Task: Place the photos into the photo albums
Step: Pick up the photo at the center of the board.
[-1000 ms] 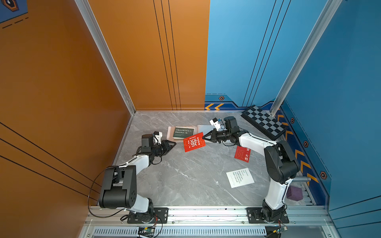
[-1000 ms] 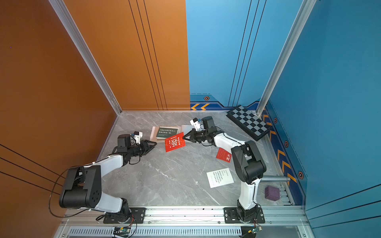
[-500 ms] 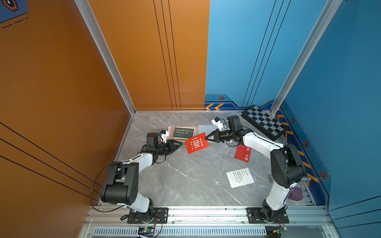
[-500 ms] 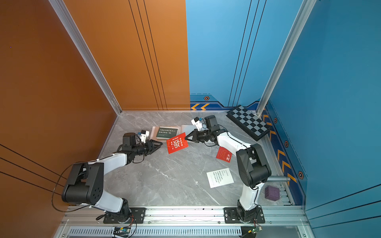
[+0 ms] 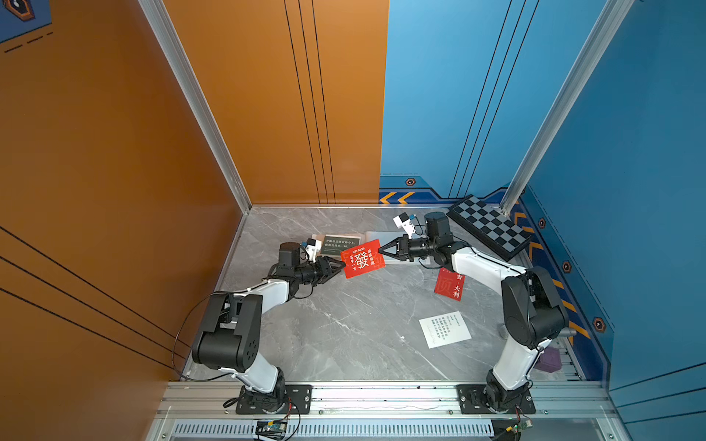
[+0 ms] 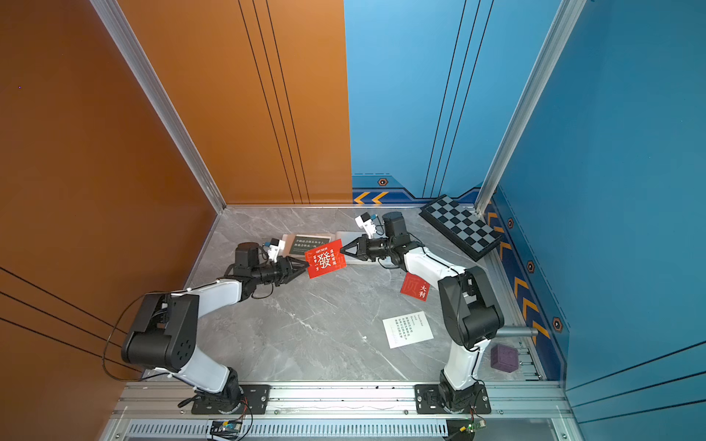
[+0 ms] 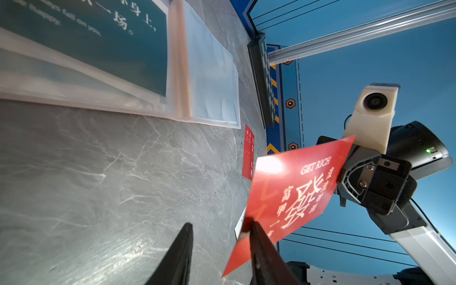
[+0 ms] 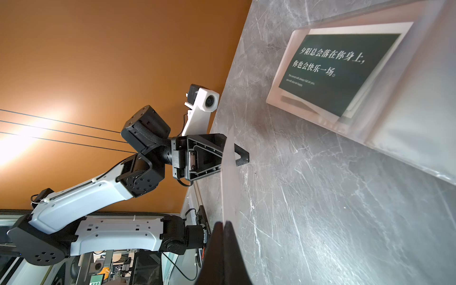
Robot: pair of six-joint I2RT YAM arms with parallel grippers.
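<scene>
Photo album (image 5: 382, 236) (image 6: 349, 236) lies open and flat at the far side of the grey table (image 5: 344, 324), with the dark green card (image 5: 340, 244) (image 6: 307, 244) showing through its left-hand sleeve page; the wrist views show that page's card (image 8: 338, 69) (image 7: 98, 37) and the bluish, unfilled sleeve (image 7: 212, 81) beside it. Just in front of the album, lifted off the table and tilted, hangs the red GET RICH card (image 5: 362, 259) (image 6: 325, 259), overlapping the album's near edge in both top views. The right gripper (image 5: 379, 251) (image 6: 341, 250) reaches in from the album's right-hand page and pinches the card's edge on that side; its wrist view shows the jaws closed tight on the card (image 8: 227, 177), seen edge-on. The left gripper (image 5: 344, 263) (image 6: 307, 264) comes from the album's other end, jaws partly apart, and its wrist view puts the card's lower corner (image 7: 296, 192) inside the gap, close against one finger (image 7: 259, 246); whether it touches cannot be told, and the other finger stands clear. Nearer the robot than the album, toward the right arm, a second red card (image 5: 449, 286) (image 6: 415, 287) lies flat, and nearer again a white card (image 5: 444, 329) (image 6: 407, 329). Right of the album, well apart, the checkered board (image 5: 489, 225) (image 6: 460, 225) rests by the blue wall.
</scene>
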